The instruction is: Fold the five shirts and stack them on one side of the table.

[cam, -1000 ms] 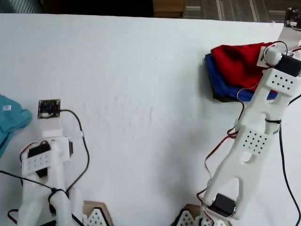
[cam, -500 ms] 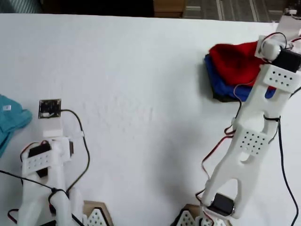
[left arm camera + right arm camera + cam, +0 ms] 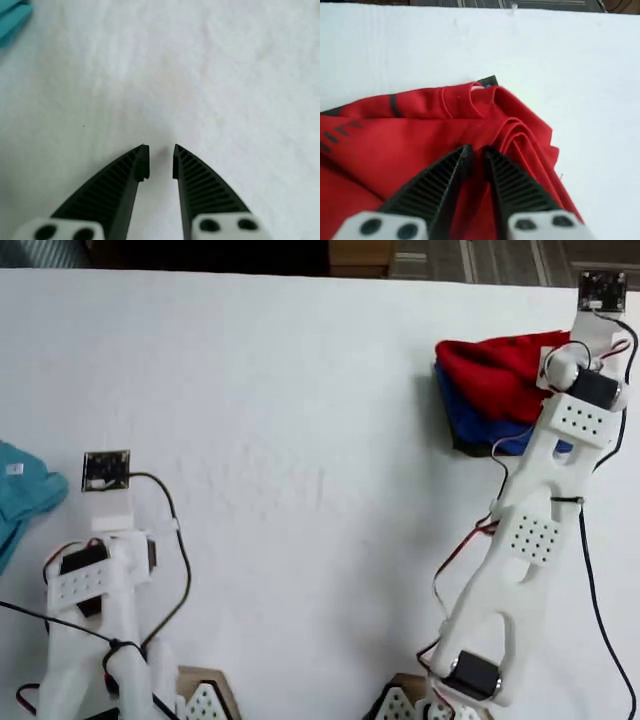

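A folded red shirt (image 3: 490,365) tops a stack at the table's far right, over a blue shirt (image 3: 468,418) and a dark one (image 3: 470,449). My right arm (image 3: 540,530) stretches out over that stack. In the right wrist view my right gripper (image 3: 476,150) sits on the red shirt (image 3: 420,130) beside its layered fold, its jaws almost together with red cloth in the slit. A dark corner (image 3: 487,81) peeks out beyond the red. A crumpled teal shirt (image 3: 20,495) lies at the left edge. My left gripper (image 3: 159,160) hovers slightly open over bare table, with the teal shirt (image 3: 12,20) far off.
The white table (image 3: 300,390) stretches wide between the two arms. My left arm (image 3: 95,580) stands near the front left, its cable looping beside it. Floor and furniture show beyond the far edge.
My right arm has moved slightly left and back from the table's far edge. The red shirt has shifted slightly left and bunched tighter on the stack. The left arm has not moved.
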Motion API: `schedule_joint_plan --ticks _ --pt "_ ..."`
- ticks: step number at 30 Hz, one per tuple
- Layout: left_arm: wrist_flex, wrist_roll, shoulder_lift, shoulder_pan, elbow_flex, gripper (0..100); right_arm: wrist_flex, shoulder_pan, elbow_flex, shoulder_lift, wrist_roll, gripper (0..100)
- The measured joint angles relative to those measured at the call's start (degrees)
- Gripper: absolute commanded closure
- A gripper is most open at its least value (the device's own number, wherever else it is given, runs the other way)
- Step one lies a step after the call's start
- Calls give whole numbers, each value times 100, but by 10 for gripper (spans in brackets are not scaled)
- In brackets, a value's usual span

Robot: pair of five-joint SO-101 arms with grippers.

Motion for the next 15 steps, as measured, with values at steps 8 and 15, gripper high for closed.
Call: schedule_joint_plan --ticks 8,15 --pt "0 0 0 0 0 894 1064 -492 0 -1213 9 981" --pt "0 0 0 0 0 894 1495 -695 -9 -1169 9 981"
